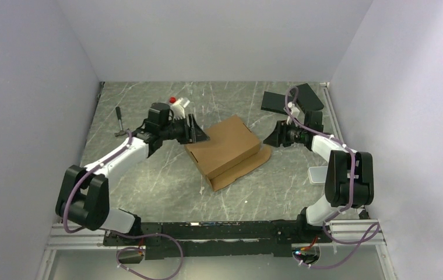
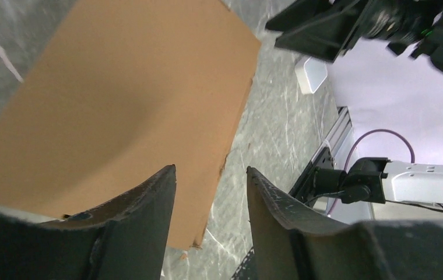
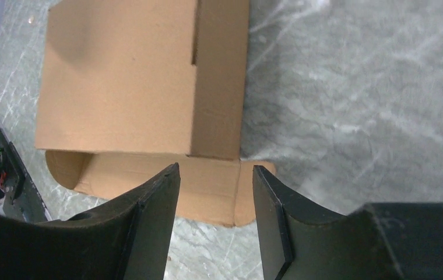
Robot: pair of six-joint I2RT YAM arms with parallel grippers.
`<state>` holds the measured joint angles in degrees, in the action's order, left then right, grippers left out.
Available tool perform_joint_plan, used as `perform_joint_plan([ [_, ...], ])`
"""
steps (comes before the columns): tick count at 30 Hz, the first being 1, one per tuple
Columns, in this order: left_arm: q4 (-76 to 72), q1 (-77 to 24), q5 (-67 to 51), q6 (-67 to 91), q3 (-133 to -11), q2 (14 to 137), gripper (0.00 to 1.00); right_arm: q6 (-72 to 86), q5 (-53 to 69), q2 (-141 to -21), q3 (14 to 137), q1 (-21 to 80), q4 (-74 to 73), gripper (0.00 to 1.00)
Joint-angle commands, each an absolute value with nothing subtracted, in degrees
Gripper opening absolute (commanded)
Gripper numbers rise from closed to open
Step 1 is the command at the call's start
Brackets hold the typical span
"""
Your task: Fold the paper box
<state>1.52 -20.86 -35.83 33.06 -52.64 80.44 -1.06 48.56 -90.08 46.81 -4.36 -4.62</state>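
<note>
The paper box [image 1: 225,147] lies near the middle of the grey veined counter [image 1: 149,172], turned askew so that its corners point toward the walls. It is shallow, rectangular and plain brown on every face that shows, with its lid down flat. In the right wrist view the box [image 3: 120,87] shows a broad top panel and a narrower strip beside it, parted by a crease with a short dark slit at its far end. A flap with rounded corners sticks out from under its near-right side and lies flat on the counter. From the left wrist view the box [image 2: 120,99] shows as a smooth brown sheet with one slightly ragged edge. The left pincer [image 1: 200,133] sits at the box's far-left corner, and whether it touches the cardboard cannot be told. Its jaws stand apart and hold nothing, and between the fingers [image 2: 149,204] only the box edge and the counter show beyond. The right pincer [image 1: 267,139] hangs just off the box's right corner, apart from it. It is also released, its two dark fingers [image 3: 155,210] separated, with the flap in view past them. Black flat slabs [image 1: 283,100] lie at the far right of the counter. A small grey tray [image 1: 318,175] sits near the right arm, and a small red-capped item [image 1: 175,102] sits behind the left arm.
</note>
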Motion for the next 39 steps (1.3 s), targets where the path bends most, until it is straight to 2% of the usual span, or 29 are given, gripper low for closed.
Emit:
perform_joint_plan([
  [1,4.1,-24.0,-31.9,32.8,-53.3,80.6,0.52,-4.0,51.4,-90.5,53.8,-1.4,-5.5,0.52],
  [5,6.5,-24.0,-24.4,36.8,-48.3,74.7,0.53,-5.0,49.2,-94.7,59.2,2.2,-7.9,0.56],
  [10,10.0,-24.0,-21.5,40.5,-43.5,70.0,0.62,-5.5,46.0,-101.0,65.0,3.8,-11.0,0.56],
  [14,6.6,-24.0,-22.9,42.7,-41.4,71.4,0.74,-6.6,44.6,-104.0,67.6,4.3,-13.4,0.55],
  [18,3.8,-24.0,-24.7,44.2,-42.9,77.1,0.75,-6.1,47.3,-105.8,67.3,4.6,-14.8,0.49],
  [24,5.7,-23.5,-23.2,44.5,-45.3,82.6,0.71,-5.0,49.9,-106.0,64.9,4.7,-15.5,0.35],
  [28,7.7,-22.4,-23.7,43.3,-47.0,85.8,0.59,-5.0,48.8,-105.6,62.8,5.6,-16.2,0.29],
  [30,8.7,-21.9,-24.1,42.5,-48.1,87.7,0.53,-5.3,47.9,-105.2,61.9,6.2,-16.6,0.28],
  [39,12.6,-19.5,-26.0,38.3,-54.5,96.2,0.44,-4.3,47.8,-102.8,58.3,7.3,-17.1,0.27],
])
